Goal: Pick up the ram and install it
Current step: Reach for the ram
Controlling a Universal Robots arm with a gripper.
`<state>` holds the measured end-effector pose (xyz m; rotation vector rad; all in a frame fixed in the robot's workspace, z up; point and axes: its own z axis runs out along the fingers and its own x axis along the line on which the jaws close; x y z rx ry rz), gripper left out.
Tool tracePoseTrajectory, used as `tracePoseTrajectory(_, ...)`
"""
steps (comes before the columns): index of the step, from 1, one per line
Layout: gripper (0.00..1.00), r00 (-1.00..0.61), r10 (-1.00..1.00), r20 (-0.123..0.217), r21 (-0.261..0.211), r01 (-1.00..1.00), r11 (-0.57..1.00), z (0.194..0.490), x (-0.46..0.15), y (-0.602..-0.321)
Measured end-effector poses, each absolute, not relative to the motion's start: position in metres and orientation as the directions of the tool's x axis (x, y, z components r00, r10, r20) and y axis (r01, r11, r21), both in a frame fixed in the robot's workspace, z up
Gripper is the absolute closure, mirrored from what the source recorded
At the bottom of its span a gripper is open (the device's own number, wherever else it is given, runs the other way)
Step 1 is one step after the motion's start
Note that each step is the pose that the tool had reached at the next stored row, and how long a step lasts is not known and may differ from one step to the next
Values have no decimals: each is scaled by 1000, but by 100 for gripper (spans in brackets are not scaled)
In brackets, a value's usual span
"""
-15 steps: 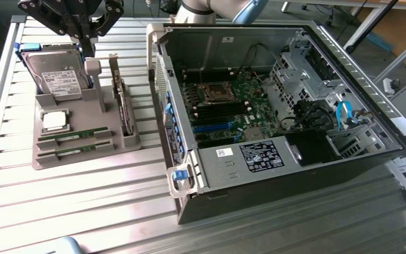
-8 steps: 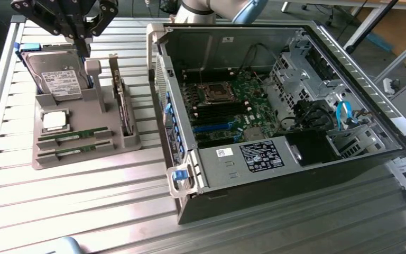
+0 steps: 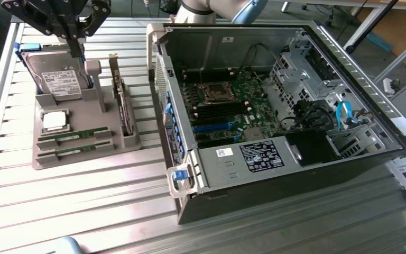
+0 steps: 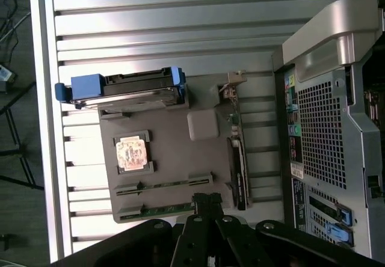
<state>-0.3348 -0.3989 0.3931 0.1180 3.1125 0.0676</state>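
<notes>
**Exterior view.** The end effector (image 3: 76, 52) hangs at the exterior view's upper left, over the far end of the grey holder tray (image 3: 83, 159). It is above the hard drive (image 3: 62, 76). Its fingers are drawn together and nothing is clamped between them. The tray lies on the slatted metal surface (image 3: 83, 206). On the tray, in order from the hard drive, are the processor (image 3: 55, 120), the inner ram stick (image 3: 72, 136) and the outer ram stick (image 3: 76, 150). Both sticks stand on edge in their own slots, parallel and just beside each other. An expansion card (image 3: 122, 100) stands on edge along the tray side nearest the computer case (image 3: 210, 196). The case lies open on the exterior view's right with its motherboard (image 3: 231, 111) exposed. No stick is seen lifted from the tray.

**Wrist view.** The end effector (image 4: 207, 199) shows as black fingers closed against each other, holding nothing. Their tips overlap one end of the outer ram stick (image 4: 159, 210); they do not touch it. The inner ram stick (image 4: 165, 184) sits in the next slot, beside the processor (image 4: 131, 153). The hard drive (image 4: 123, 89), with blue rails, rests at the far end of the holder tray (image 4: 174, 147). The expansion card (image 4: 237, 159) stands between the tray and the perforated rear of the computer case (image 4: 325, 128). The slatted surface (image 4: 180, 26) extends beyond the tray.
</notes>
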Motion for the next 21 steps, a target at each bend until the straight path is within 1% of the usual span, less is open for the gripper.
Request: tracePoseTrajectory(21,89,-997,76,-24,44,75,996,393,-361,-399)
